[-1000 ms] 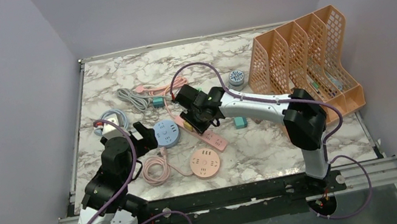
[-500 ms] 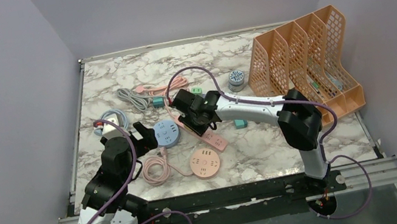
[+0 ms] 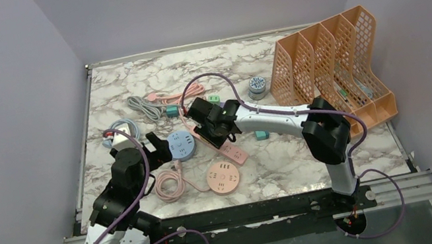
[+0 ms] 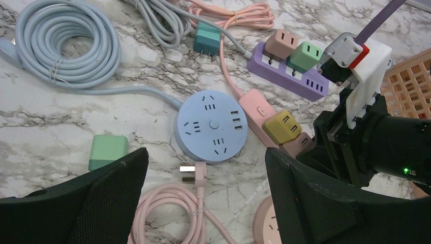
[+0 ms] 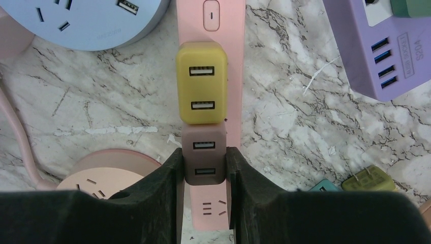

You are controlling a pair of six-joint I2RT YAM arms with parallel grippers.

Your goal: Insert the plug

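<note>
My right gripper [image 5: 204,163] is shut on a brown USB charger plug [image 5: 204,155] that sits on the pink power strip [image 5: 211,15], directly in front of a yellow charger plug [image 5: 201,89] on the same strip. One free socket of the strip [image 5: 216,209] shows between my fingers below the brown plug. In the top view the right gripper [image 3: 213,126] is low over the strip [image 3: 236,153]. My left gripper [image 4: 206,158] is open and empty above a round blue socket [image 4: 212,124] and a loose pink plug [image 4: 195,173].
A purple power strip [image 4: 284,71] with a pink and a green plug lies behind. A green adapter [image 4: 108,151], a coiled blue cable [image 4: 66,46] and a round pink socket [image 3: 223,176] lie around. An orange file rack [image 3: 338,67] stands at the right.
My right gripper has lowered slightly over the pink strip with the brown plug in it. The left arm has barely moved.
</note>
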